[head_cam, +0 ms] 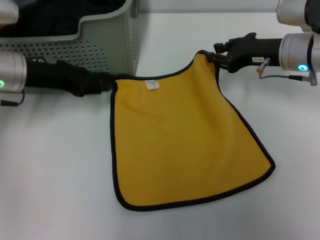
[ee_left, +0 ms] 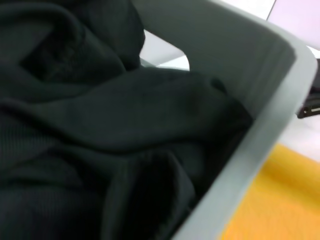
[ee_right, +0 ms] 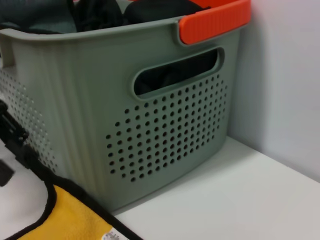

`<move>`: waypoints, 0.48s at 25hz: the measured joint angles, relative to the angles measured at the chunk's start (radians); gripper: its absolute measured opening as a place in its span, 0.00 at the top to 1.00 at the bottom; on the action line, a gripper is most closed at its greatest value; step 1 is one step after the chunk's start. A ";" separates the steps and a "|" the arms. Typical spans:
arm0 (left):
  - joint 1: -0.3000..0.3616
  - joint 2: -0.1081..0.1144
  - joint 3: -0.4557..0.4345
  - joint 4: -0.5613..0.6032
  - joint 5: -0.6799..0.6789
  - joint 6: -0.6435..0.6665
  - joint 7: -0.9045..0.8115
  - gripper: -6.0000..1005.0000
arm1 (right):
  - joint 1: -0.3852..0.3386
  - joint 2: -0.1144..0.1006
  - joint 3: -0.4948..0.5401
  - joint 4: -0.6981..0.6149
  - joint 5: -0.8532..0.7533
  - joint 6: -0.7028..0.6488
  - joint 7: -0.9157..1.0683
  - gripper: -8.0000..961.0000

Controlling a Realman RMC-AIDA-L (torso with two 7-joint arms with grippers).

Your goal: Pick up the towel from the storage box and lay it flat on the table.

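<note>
**A:** so where's the towel (head_cam: 185, 140) right now?

**B:** Out of the basket (head_cam: 107, 37) and spread on the white worktop (head_cam: 55, 190), just in front of the basket's corner. It's lying mostly flat, yellow side up with the black edging all round and the little white tag (head_cam: 152, 85) near the far edge.

**A:** and your grippers?

**B:** My left gripper (head_cam: 111, 82) is down low beside the basket's perforated wall, opening to let go of the towel's far left corner. My right gripper (head_cam: 214, 58) is opening to let go of the far right corner, and that corner sits a bit raised compared with the rest of the cloth. The near edge lies loose on the worktop, well apart from both arms.

**A:** anything left in the basket?

**B:** Yeah, my left wrist camera looks straight into it and there's a heap of dark black fabric (ee_left: 100, 140) in there. From the right wrist side I can see an orange handle (ee_right: 215, 21) on the rim above a cutout slot.
</note>
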 joint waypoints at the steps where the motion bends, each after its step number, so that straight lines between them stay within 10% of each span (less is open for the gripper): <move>1: 0.005 0.000 0.000 0.002 -0.002 0.005 0.004 0.75 | -0.001 -0.001 0.000 0.000 -0.001 0.000 0.000 0.81; 12: 0.059 0.007 -0.005 0.011 -0.160 0.181 0.165 0.50 | -0.155 0.003 0.005 -0.179 0.009 -0.110 0.011 0.48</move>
